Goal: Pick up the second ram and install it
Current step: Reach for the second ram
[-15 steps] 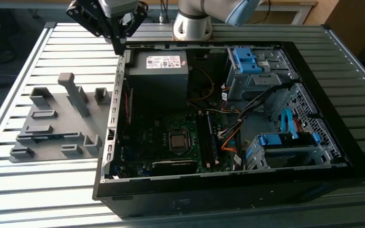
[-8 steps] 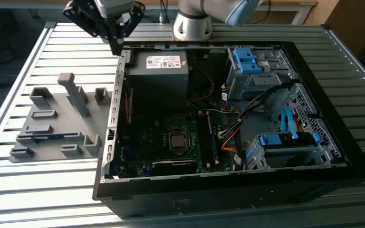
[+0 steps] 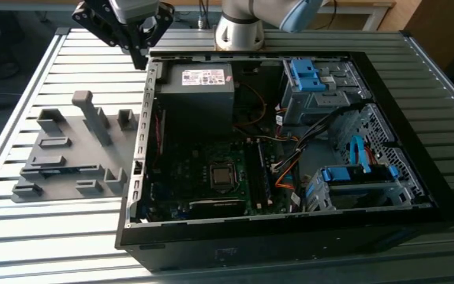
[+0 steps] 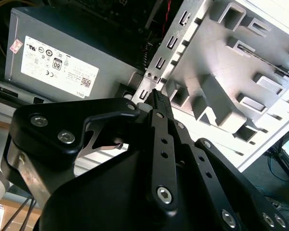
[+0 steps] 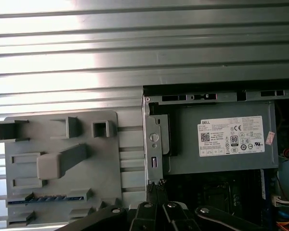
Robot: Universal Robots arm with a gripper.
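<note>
My fingers (image 4: 160, 126), pressed together and empty, hover over the case edge (image 5: 152, 144) beside the power supply (image 5: 216, 159); the second ram (image 5: 48, 198) lies in the grey tray (image 5: 105, 168).

Hard light falls on the slatted table (image 3: 45, 248), and its slats glare pale along the exterior view's left and lower left. The open computer case (image 3: 290, 236) is dim inside, much of it sunk in shadow. In the first wrist view the table burns out to white, while the power supply (image 5: 216, 139) is evenly lit. In the second wrist view the gripper (image 4: 156, 94) is almost a black silhouette, with small glints on its screws.
</note>
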